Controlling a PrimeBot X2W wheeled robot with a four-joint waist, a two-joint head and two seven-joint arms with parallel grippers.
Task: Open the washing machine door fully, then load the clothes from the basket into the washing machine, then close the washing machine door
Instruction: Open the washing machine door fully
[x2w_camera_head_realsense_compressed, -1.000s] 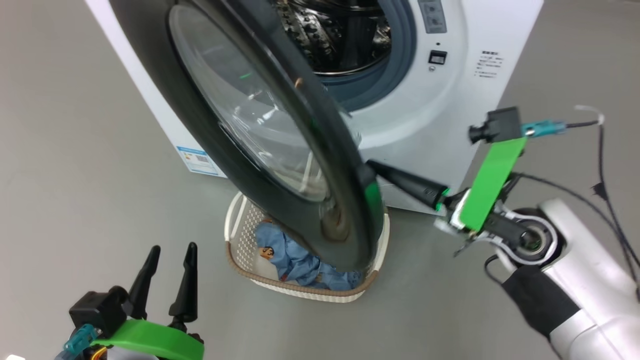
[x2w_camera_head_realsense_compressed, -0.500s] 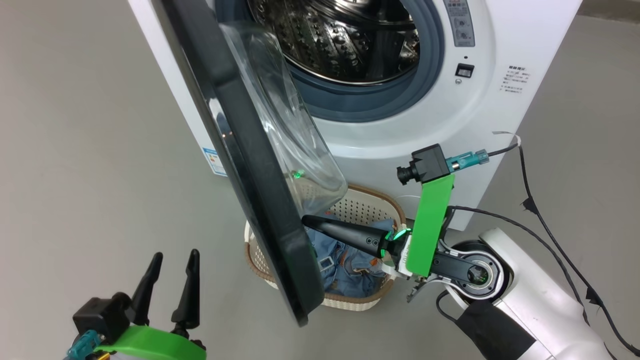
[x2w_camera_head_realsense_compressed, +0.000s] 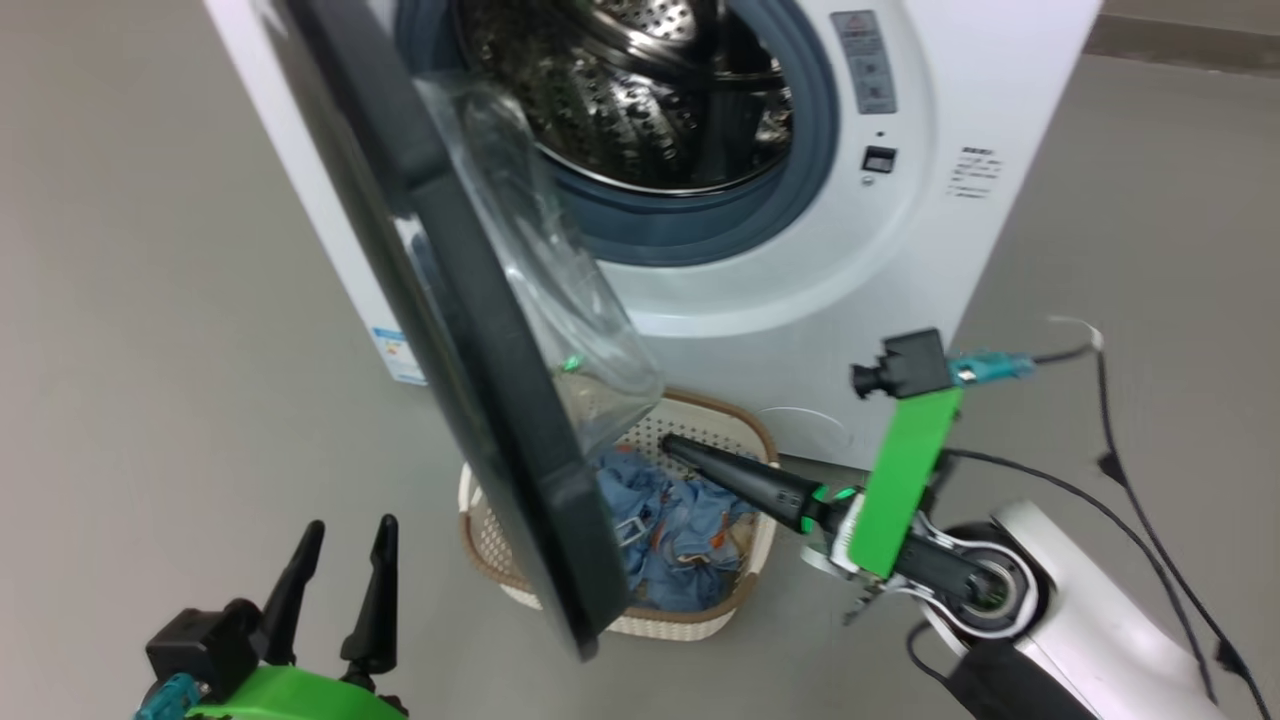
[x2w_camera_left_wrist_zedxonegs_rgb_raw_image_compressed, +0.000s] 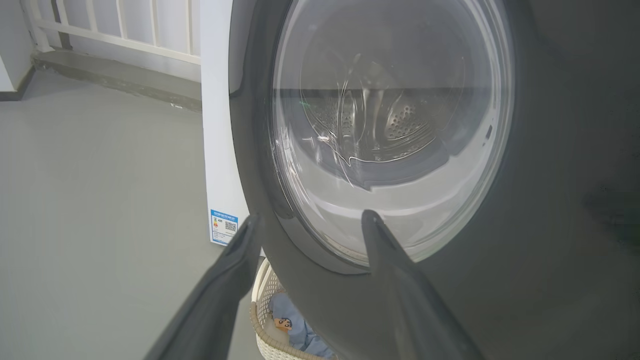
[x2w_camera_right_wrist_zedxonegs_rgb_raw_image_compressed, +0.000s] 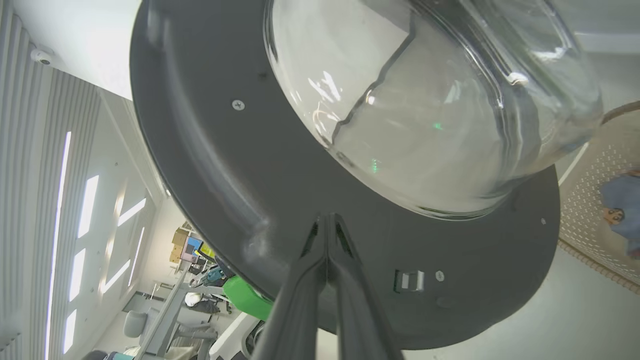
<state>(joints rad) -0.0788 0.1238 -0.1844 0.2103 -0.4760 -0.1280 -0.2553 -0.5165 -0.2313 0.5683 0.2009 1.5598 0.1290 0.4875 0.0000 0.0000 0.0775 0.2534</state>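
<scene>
In the head view, washing machine door (x2w_camera_head_realsense_compressed: 480, 400) swung out from the washing machine (x2w_camera_head_realsense_compressed: 800, 300), edge-on from upper left down to lower centre, with its glass bowl (x2w_camera_head_realsense_compressed: 560, 300) bulging to the right. At top centre, steel drum (x2w_camera_head_realsense_compressed: 640, 100) open to view inside the grey-blue gasket (x2w_camera_head_realsense_compressed: 690, 225). At lower centre, basket (x2w_camera_head_realsense_compressed: 745, 440) on the grey floor (x2w_camera_head_realsense_compressed: 150, 300), just in front of the machine, its left part hidden behind the door's lower edge. Heaped inside it, the light-blue clothes (x2w_camera_head_realsense_compressed: 680, 530).

At centre right, above the basket, right hand (x2w_camera_head_realsense_compressed: 672, 444) with fingers pressed together and nothing between them, pointing up-left at the lower end of the glass bowl. In the right wrist view, fingertips (x2w_camera_right_wrist_zedxonegs_rgb_raw_image_compressed: 320, 240) at the door's black inner rim just beneath the bowl, a small latch (x2w_camera_right_wrist_zedxonegs_rgb_raw_image_compressed: 409, 281) to their lower right. Touching the rim or just short of it: cannot tell.

At lower left of the head view, left hand (x2w_camera_head_realsense_compressed: 350, 525) well apart from the door, fingers spread wide and empty. In the left wrist view, outer face of the door across centre and right, blue label sticker (x2w_camera_left_wrist_zedxonegs_rgb_raw_image_compressed: 223, 226) on the machine's white side at left centre, and a corner of the basket with clothes at bottom centre.
</scene>
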